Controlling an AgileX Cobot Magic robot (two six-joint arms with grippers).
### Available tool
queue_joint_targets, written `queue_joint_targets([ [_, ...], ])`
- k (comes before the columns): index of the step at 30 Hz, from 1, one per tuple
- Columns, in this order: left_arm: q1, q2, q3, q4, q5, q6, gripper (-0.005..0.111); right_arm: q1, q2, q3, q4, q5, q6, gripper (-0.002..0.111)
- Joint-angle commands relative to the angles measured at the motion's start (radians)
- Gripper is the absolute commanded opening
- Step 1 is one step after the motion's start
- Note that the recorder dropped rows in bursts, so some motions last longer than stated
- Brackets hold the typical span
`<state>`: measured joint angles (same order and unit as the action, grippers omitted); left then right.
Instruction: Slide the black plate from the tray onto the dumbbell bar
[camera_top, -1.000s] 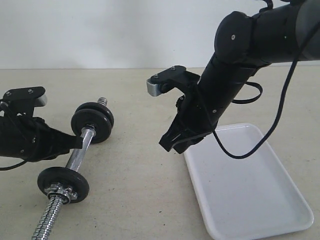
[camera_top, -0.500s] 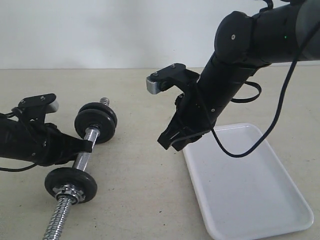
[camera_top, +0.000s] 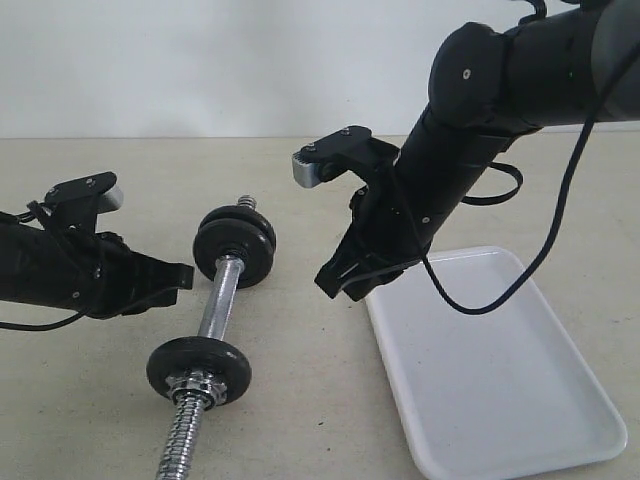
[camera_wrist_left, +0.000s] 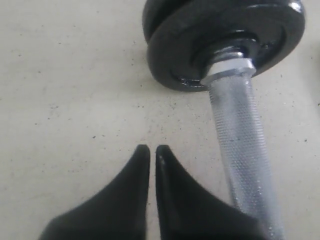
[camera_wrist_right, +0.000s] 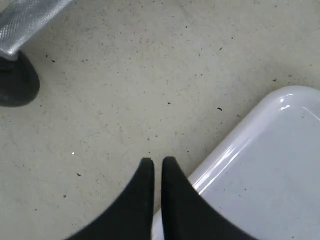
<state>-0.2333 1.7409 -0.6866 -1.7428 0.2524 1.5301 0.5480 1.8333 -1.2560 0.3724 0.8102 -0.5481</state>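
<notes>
2 black arms in shot. The left arm (camera_top: 60, 275) lies stretched out almost flat, low near the left edge of the table (camera_top: 300, 400). Its left gripper (camera_top: 183, 276) points toward the middle, tips pinched together with nothing between them. The right arm (camera_top: 520, 70) drops steeply from the upper right with a bent elbow. The right gripper (camera_top: 335, 285) angles down and left, tips also together and empty.

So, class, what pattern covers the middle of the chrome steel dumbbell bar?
Fine cross-hatched knurling covers the chrome steel dumbbell bar; clearest in the left wrist view.
</notes>
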Motion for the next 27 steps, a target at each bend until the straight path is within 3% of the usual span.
queue_joint_targets([
  [1, 0.0, -0.001, -0.005, -0.002, 0.009, -0.004, 0.004, 0.002, -0.009, 0.0, 0.001, -0.006, -0.011, 0.0],
  [10, 0.0, -0.001, -0.005, -0.002, 0.009, -0.004, 0.004, 0.002, -0.009, 0.0, 0.028, 0.0, -0.009, 0.0],
  [27, 0.0, -0.001, 0.005, -0.002, 0.014, -0.005, 0.004, 0.007, -0.007, 0.0, 0.291, 0.024, -0.125, 0.0],
])
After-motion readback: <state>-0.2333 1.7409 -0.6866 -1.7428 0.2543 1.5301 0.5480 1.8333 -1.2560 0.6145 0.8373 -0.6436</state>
